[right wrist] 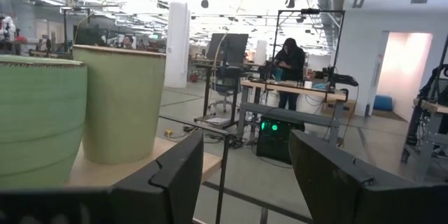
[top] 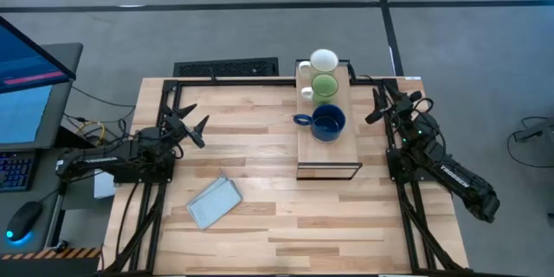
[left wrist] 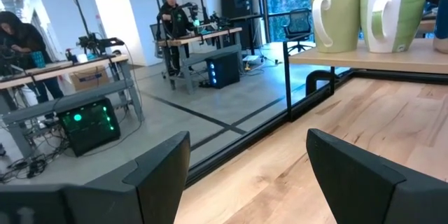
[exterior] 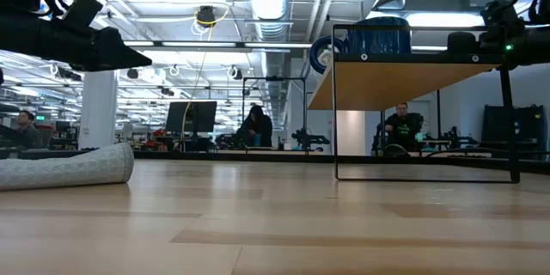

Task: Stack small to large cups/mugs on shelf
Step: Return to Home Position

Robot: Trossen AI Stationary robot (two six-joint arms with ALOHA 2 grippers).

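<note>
Three mugs stand upright in a row on the shelf [top: 329, 151], their handles toward the table's left. The white mug [top: 323, 59] is farthest, the green mug [top: 325, 86] is in the middle and the dark blue mug [top: 328, 123] is nearest. In the low view only the blue mug [exterior: 378, 36] shows on the shelf top [exterior: 412, 82]. My left gripper [top: 192, 124] hangs open at the table's left, well clear of the shelf. My right gripper [top: 381, 104] hangs open just right of the shelf. The right wrist view shows the green mug [right wrist: 38, 119] beside the paler mug [right wrist: 119, 105].
A folded grey-blue cloth [top: 213, 201] lies flat on the table at the near left and also shows as the cloth [exterior: 69, 168] in the low view. The shelf stands on thin black legs [exterior: 335, 103]. A keyboard [top: 227, 69] lies beyond the table's left edge. People sit at desks in the room behind.
</note>
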